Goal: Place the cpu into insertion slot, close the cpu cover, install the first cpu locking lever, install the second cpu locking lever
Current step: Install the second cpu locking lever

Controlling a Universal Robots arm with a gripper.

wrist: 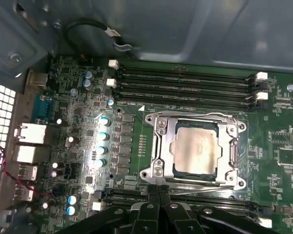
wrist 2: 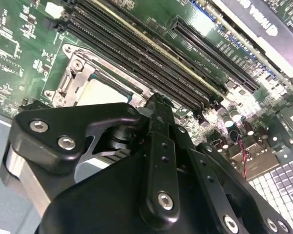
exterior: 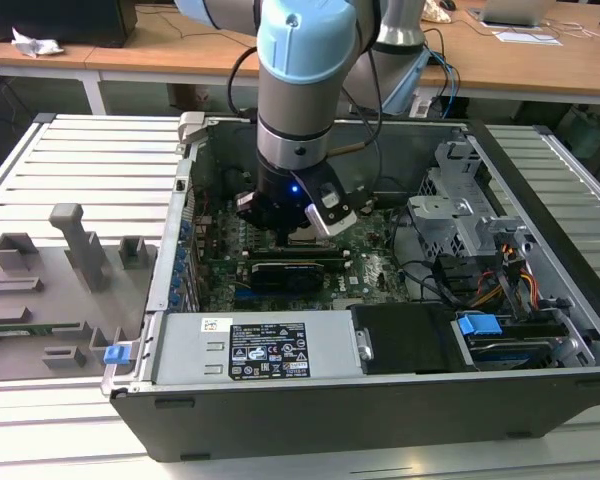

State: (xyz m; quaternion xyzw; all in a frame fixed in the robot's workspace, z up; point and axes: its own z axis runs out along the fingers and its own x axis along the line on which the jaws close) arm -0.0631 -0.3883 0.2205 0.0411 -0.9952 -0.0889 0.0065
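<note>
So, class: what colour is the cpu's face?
Silver-grey with a warm sheen, clearest in the first wrist view: cpu.

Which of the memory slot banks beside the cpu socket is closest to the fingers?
The memory slots just beyond the socket's edge nearest the fingers. The other bank, with white end clips, lies across the cpu.

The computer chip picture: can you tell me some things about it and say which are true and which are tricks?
1. The cpu lies inside the insertion slot. True.
2. The cpu cover stands straight up, wide open. False: it lies flat around the chip.
3. The gripper hangs right next to the socket's edge. True.
4. The gripper is carrying the chip. False: the chip sits in the socket, apart from the fingertips.
5. Long memory slots run beside the socket. True.
6. The computer case has its side panel on. False: it lies open.
</note>
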